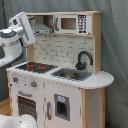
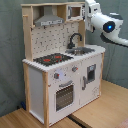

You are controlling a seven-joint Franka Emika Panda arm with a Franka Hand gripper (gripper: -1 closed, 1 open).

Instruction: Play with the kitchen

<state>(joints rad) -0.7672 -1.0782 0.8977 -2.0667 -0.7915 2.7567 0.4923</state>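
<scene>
Claw not clearly visible in either exterior view, state cannot be told; arm [image 1: 15, 37] cut off by the first exterior view's left edge, beside the kitchen [image 1: 60, 80] [image 2: 62, 70], which stands upright on a wooden table [image 2: 100, 107] with bare room at its front.

In the second exterior view, a light-wood table [image 2: 107, 107] carries the kitchen [image 2: 60, 65], which stands upright directly on it. A dark seam crosses the boards beneath the kitchen's front.
</scene>
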